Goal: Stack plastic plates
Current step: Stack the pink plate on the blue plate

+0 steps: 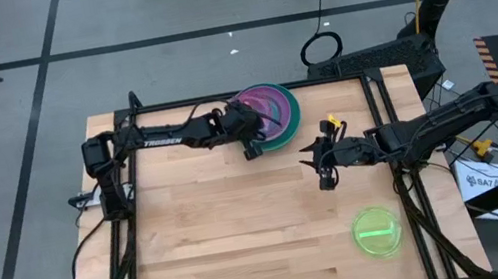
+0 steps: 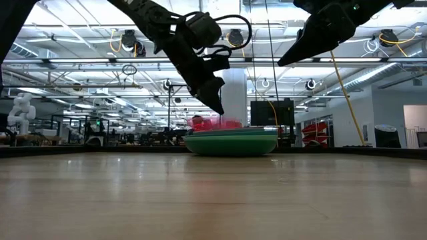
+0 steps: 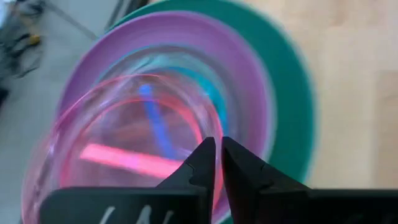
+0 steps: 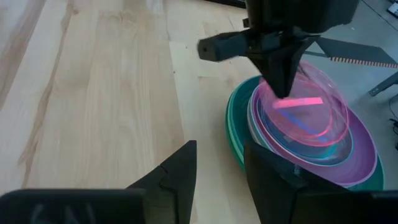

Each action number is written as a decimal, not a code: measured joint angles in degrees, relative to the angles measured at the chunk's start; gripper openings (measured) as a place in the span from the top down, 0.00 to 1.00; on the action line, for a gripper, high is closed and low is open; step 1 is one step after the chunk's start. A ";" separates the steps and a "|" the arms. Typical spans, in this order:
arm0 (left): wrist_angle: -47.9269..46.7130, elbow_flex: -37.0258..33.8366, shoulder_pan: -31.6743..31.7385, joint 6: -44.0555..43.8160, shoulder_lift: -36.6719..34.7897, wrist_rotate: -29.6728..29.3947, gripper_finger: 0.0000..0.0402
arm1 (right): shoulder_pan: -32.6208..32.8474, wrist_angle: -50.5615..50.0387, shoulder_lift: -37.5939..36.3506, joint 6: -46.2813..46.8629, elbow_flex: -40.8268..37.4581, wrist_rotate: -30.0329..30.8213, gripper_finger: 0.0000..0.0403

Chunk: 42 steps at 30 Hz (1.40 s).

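Pink translucent plate (image 3: 118, 155) sits tilted atop the plate stack (image 1: 270, 114) at the counter's (image 1: 234, 233) far edge, its rim pinched between the left gripper's (image 3: 217, 163) closed fingers. Nearby, the right gripper (image 4: 219, 171) hovers with fingers parted, empty. A lime plate (image 1: 378, 230) lies well apart.

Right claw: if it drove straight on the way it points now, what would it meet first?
Probably the bare wooden counter top, beside the stack of round plastic plates; depth is uncertain.
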 joint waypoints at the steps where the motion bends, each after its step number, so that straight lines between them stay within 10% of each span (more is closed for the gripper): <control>1: 0.20 0.00 -0.07 -0.24 0.00 1.55 0.91 | 0.00 0.00 0.00 0.08 0.00 0.00 0.68; 11: -1.72 0.01 -1.80 -3.35 -1.18 4.65 0.86 | 0.00 -0.06 0.00 2.01 0.00 0.02 0.68; 21: -11.78 -0.36 -5.59 -5.68 -4.69 -8.62 0.86 | 0.00 -0.89 0.13 5.21 0.00 -0.17 0.68; 42: 10.32 -35.42 -12.84 -6.36 -41.34 -11.75 0.86 | -8.22 17.36 13.61 3.18 0.10 -1.31 0.68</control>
